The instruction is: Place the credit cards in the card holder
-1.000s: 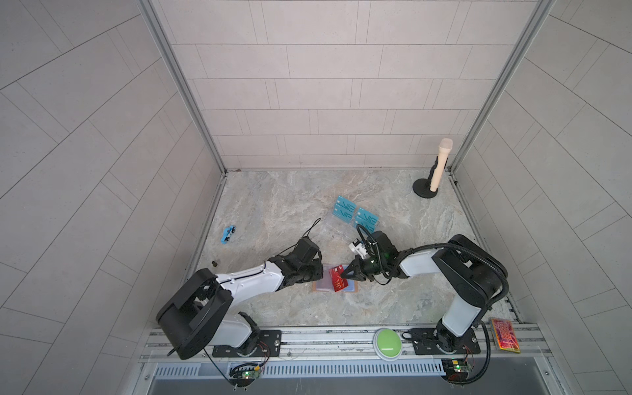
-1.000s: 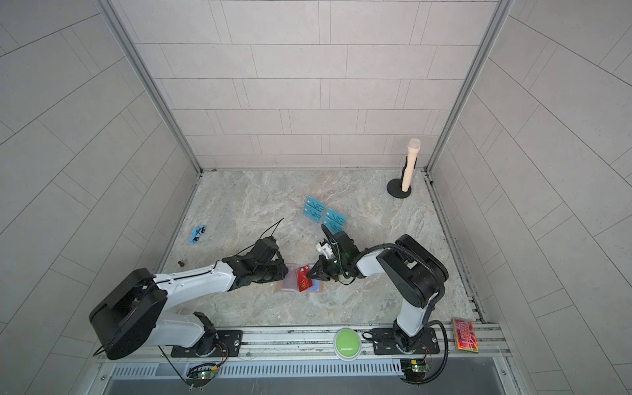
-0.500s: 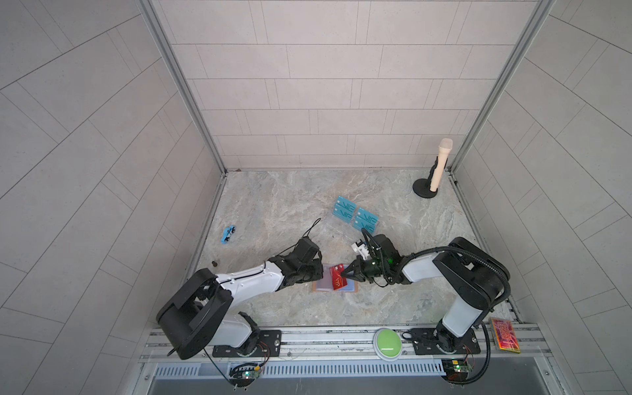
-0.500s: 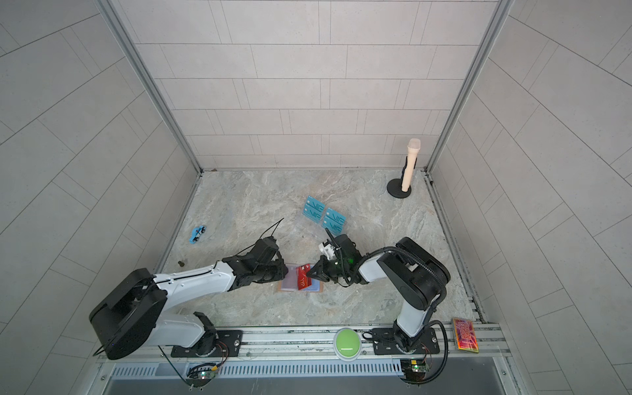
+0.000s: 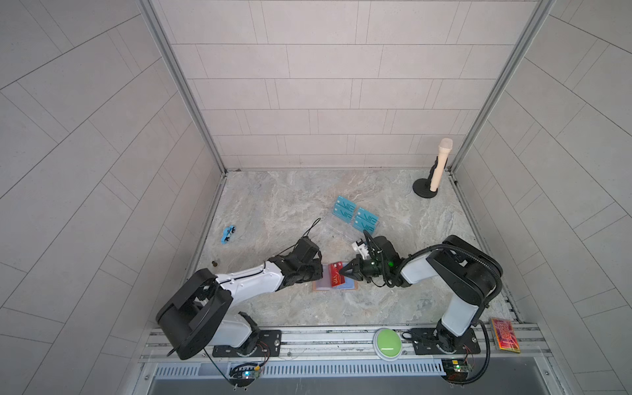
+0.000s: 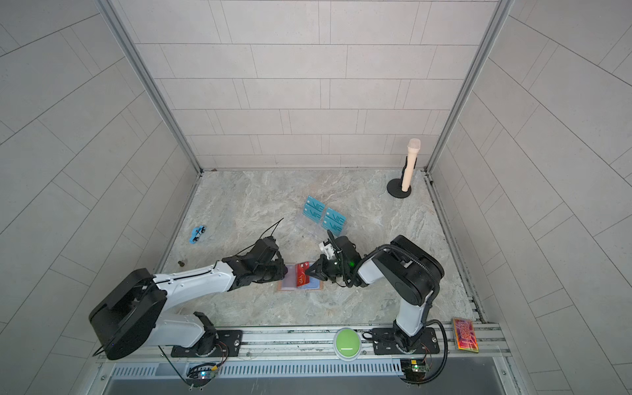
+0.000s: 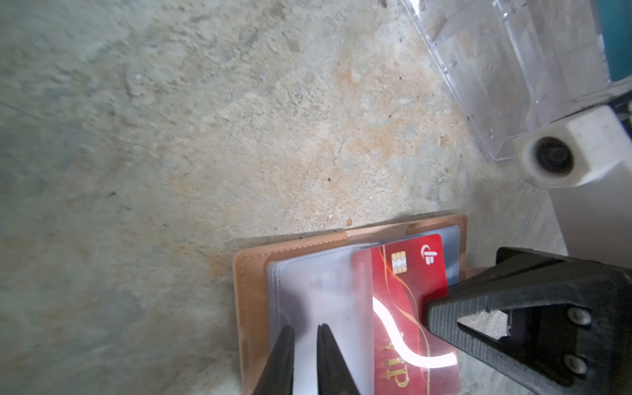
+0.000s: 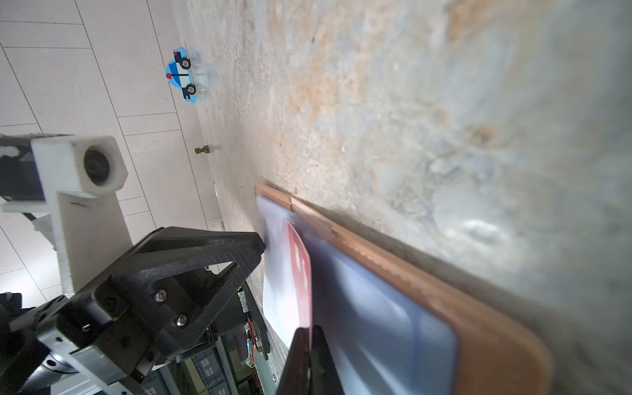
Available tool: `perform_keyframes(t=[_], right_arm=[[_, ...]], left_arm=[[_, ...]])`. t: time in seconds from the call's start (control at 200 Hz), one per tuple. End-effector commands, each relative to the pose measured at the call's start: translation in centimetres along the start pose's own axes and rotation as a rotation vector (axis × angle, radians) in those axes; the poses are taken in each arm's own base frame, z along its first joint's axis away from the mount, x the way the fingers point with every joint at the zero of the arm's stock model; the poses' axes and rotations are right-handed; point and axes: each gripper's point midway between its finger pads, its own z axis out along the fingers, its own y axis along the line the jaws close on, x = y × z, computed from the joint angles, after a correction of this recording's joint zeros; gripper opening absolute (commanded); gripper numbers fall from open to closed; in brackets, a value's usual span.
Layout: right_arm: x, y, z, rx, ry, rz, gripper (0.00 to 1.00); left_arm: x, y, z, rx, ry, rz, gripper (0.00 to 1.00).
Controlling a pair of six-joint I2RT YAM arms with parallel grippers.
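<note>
Seeing card holder [image 7: 251,301] open flat on desk [image 5: 273,212], we find both arms meeting over it. Right end effector [image 8: 309,333], on holder's right in both top views, has jaws pressed together on edge of red card [image 7: 407,290]. Card is angled up over holder's ctr, w/ one edge under a lifted clear sleeve [image 7: 318,290]. Left end effector [image 7: 304,330], on holder's left, jaws a sliver apart, pinches that sleeve of the card holder. Teal cards [image 5: 344,211] sit on clear stand [image 7: 478,68] well beyond holder.
</note>
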Motion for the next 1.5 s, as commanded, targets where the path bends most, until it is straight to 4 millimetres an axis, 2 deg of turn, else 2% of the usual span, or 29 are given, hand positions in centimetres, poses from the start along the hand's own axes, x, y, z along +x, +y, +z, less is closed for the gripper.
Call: perform_keyframes(t=[0.0, 0.2, 0.491, 0.596, 0.731, 0.886, 0.901, 0.926, 1.036, 1.151, 1.497], right_arm=[[-0.1, -1.1, 0.3, 0.033, -0.032, 0.035, 0.00], [0.1, -0.8, 0.5, 0.024, -0.044, -0.001, 0.00], [1.0, -1.4, 1.1, 0.059, -0.027, -0.040, 0.00], [1.3, -2.1, 1.0, 0.106, -0.025, -0.065, 0.07], [1.8, -2.6, 0.7, 0.193, -0.003, -0.113, 0.16], [2.7, -2.6, 0.0, 0.333, 0.044, -0.222, 0.30], [2.9, -2.8, -0.2, 0.346, 0.050, -0.226, 0.31], [2.6, -1.8, 0.1, 0.338, 0.046, -0.247, 0.33], [2.6, -1.7, 0.1, 0.366, 0.062, -0.260, 0.35], [2.9, -2.0, 0.5, 0.389, 0.093, -0.264, 0.36], [3.5, -0.2, 2.2, 0.418, 0.142, -0.325, 0.36]], left_arm=[[1.0, 1.2, -0.1, -0.040, 0.022, 0.011, 0.17], [1.0, 1.2, -0.2, -0.042, 0.021, 0.016, 0.17], [0.8, 0.6, -0.5, -0.023, 0.018, 0.014, 0.19], [0.7, 0.2, -0.9, -0.007, 0.018, 0.008, 0.24], [0.2, 0.0, -1.9, -0.022, 0.006, 0.006, 0.40], [0.2, 1.2, -2.4, -0.085, 0.013, 0.004, 0.51], [0.3, 1.4, -2.4, -0.092, 0.018, 0.004, 0.51], [0.5, 1.6, -2.3, -0.100, 0.024, 0.002, 0.51], [0.9, 2.3, -1.8, -0.102, 0.036, -0.006, 0.53], [1.1, 1.9, -1.4, -0.065, 0.039, -0.007, 0.53], [1.9, 1.4, -0.5, 0.013, 0.045, -0.026, 0.51]])
